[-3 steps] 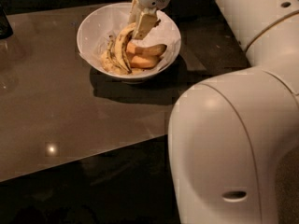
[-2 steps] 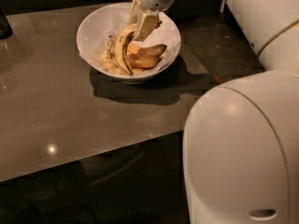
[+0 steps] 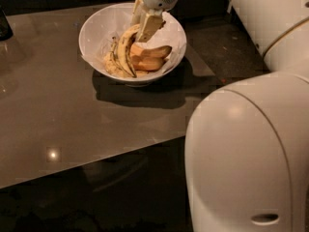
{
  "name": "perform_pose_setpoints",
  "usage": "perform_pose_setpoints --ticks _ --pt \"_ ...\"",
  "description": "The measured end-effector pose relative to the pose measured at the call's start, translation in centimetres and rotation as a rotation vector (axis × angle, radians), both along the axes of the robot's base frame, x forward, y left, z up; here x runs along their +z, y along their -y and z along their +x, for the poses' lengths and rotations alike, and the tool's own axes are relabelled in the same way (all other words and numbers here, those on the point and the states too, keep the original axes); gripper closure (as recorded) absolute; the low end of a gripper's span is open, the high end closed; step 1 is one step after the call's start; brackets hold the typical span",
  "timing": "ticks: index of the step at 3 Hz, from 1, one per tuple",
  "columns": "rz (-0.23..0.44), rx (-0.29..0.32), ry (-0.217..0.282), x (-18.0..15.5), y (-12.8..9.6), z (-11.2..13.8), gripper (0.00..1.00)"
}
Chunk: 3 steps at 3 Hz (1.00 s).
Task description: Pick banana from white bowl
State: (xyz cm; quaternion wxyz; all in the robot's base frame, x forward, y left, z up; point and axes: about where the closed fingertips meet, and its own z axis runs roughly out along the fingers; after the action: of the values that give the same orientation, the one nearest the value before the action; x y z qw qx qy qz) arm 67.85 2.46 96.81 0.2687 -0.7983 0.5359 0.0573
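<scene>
camera view | tool (image 3: 140,31) reaches down into white bowl (image 3: 95,24), whether open or closed cannot be told | banana (image 3: 126,53) lies in the bowl just below the tool, upper end at the tool's tip | shorter orange bananas (image 3: 150,58) below-right of the tool | bowl stands on counter (image 3: 58,112)

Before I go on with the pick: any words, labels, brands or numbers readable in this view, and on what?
None: no text can be read in this view.
The white bowl, the banana, the table and the robot's white shell show no lettering.
The gripper, low over the bowl at the banana's upper end, shows no marking either.
</scene>
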Motion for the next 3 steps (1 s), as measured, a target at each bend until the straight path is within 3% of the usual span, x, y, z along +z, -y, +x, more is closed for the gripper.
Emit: perform_pose_setpoints --ticks 1,2,3 --pt "0.037 0.005 0.009 0.9 -0.2 -2.1 1.00" --pt "0.088 0.041 -0.018 2.2 -1.4 -7.8 1.00" --pt "0.088 0.042 -0.018 2.2 -1.5 -7.9 1.00"
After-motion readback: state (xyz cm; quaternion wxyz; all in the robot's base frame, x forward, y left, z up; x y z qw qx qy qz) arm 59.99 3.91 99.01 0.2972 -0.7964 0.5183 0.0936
